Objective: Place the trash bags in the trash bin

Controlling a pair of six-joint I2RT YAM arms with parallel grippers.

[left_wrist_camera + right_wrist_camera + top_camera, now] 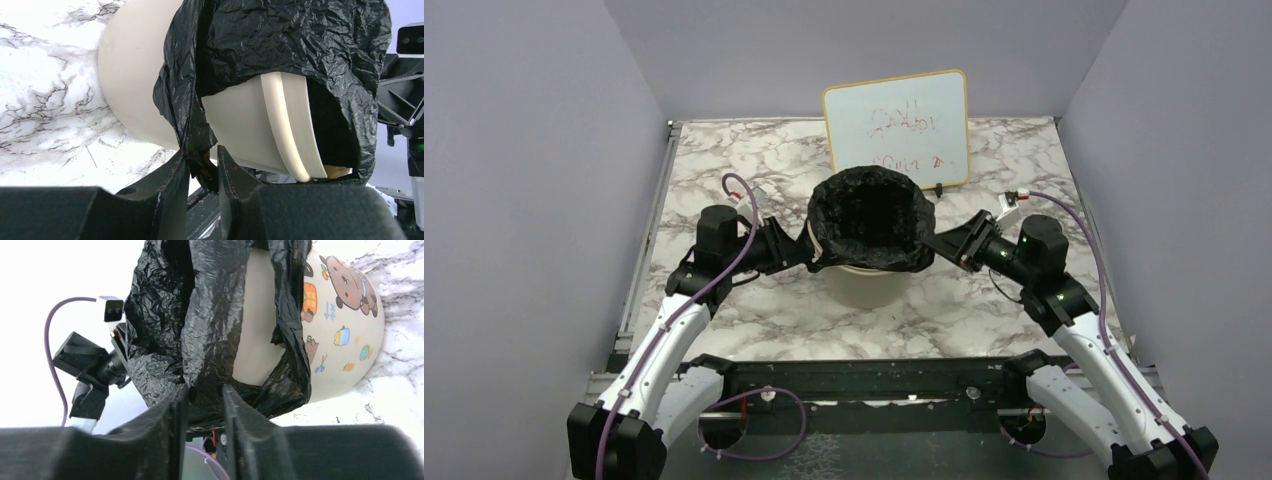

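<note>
Trash bag point(871, 215) drapes over the cream trash bin point(864, 285); left gripper point(202, 172) clamps its black edge and right gripper point(204, 397) is closing on it.

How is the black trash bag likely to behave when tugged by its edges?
Probably floppy: the trash bag drapes in wrinkled folds over the bin and bunches where the left gripper pinches it. Likely light and thin, so a hard tug might tear it. Its glossy film may slip from the right gripper, which is still closing on the edge.
</note>
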